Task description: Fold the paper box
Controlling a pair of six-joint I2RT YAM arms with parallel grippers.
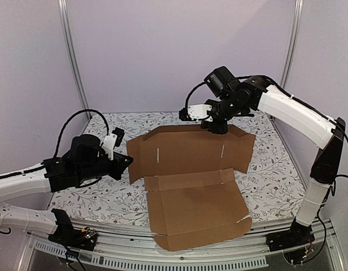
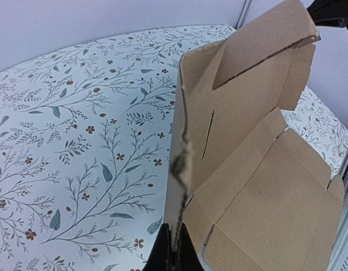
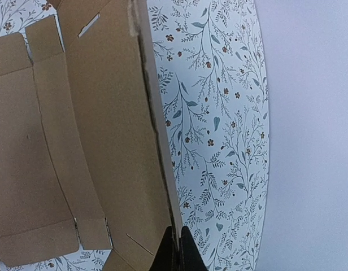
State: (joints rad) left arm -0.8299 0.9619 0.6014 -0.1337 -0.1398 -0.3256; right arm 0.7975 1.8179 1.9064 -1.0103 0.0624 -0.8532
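**Both grippers pinching the paper box on the flowered surface**

From my overhead view, the paper box sits in the middle of the surface, which is covered by a white cloth printed with grey-green leafy sprigs and small reddish flowers. The box's front panel lies flat and open. Its near edge reaches out over the metal rail that runs along the front. The rear panel, the one with two narrow slits, is tilted up off the cloth, with its side flaps spread.

The left gripper is pressed together on the left edge of that raised panel. In my left wrist view, its dark fingers sit on either side of the cardboard edge. The right gripper comes in from above and behind and pinches the panel's top edge. The right wrist view shows its fingers closed on the thin brown rim.

Around the rig I see plain pale lilac walls on three sides. Slim metal posts stand at the back corners. The cloth lies smooth and ends in a rounded far edge against the wall.
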